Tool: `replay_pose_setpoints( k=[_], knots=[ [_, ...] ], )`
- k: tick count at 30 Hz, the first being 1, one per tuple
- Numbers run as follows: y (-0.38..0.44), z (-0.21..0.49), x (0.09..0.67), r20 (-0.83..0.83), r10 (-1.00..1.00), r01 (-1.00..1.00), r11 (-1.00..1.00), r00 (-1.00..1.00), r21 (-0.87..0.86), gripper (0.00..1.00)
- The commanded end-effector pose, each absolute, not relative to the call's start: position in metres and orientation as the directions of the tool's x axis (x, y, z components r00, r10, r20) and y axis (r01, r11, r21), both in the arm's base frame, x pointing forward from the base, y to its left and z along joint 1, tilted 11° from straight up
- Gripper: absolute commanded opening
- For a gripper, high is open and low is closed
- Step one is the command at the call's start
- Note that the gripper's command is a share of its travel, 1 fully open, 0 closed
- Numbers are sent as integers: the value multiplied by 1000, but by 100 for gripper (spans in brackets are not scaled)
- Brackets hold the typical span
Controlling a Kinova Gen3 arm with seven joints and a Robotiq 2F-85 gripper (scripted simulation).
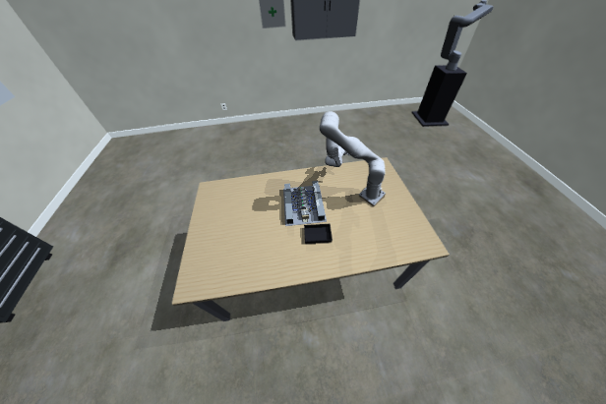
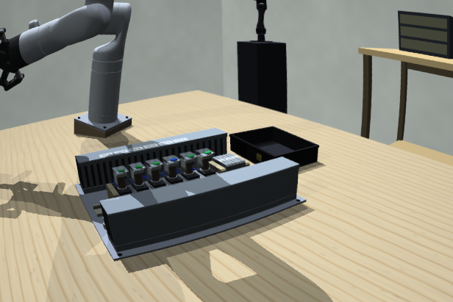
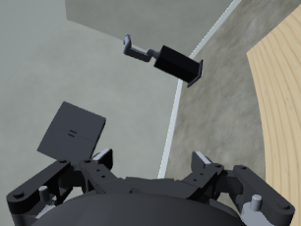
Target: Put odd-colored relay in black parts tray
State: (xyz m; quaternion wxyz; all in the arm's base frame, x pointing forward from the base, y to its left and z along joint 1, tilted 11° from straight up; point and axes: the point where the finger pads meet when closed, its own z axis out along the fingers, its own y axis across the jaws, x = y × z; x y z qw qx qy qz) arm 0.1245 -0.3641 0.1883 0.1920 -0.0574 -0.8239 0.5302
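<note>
Your wide-open black claw (image 2: 8,59) (image 3: 151,159) is holding nothing, pointing away from the blue-buttoned clear relay box (image 2: 173,161), which is standing socketed closely, below the claw, between green-buttoned neighbours; fingers descending off-centre could be knocking those.

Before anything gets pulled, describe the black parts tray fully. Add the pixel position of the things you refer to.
The black parts tray (image 1: 318,240) (image 2: 307,159) is a shallow, open-topped rectangular box with low walls, plastic by its look. A small yellow label marks one outer side. It sits upright and flat on the wooden table (image 1: 246,250) (image 2: 368,220), beside one end of the relay panel. No relay shows inside.
</note>
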Motion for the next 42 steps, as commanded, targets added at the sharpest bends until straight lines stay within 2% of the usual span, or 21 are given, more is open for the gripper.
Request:
replay_pose_setpoints(
  k=[1, 17, 18, 42],
  knots=[
    [-364, 189, 124, 255, 299, -108, 431, -920, -896, 100],
    [-364, 189, 124, 255, 299, -108, 431, -920, -896, 100],
    [-364, 189, 124, 255, 299, -108, 431, -920, -896, 61],
    [-364, 189, 124, 255, 299, -108, 431, -920, -896, 61]
  ],
)
